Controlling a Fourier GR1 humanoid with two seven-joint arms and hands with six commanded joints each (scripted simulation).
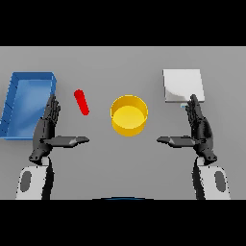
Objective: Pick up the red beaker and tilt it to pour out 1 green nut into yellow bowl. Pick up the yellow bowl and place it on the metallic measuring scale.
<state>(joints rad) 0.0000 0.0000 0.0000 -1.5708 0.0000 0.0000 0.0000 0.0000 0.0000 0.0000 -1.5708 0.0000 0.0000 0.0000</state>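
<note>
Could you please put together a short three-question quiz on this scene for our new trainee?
1. True or false: the left hand is already curled round the red beaker.
2. Which thing lies nearest the right hand? A) the blue bin B) the metallic scale C) the red beaker
3. What stands between the red beaker and the metallic scale?

Key
1. False: both hands are open, fingers straight, and hold nothing; the beaker lies on the table to the right of the left hand's fingertips.
2. B: the right hand's fingertips reach the scale's near edge.
3. The yellow bowl, on the table near the middle.
</note>
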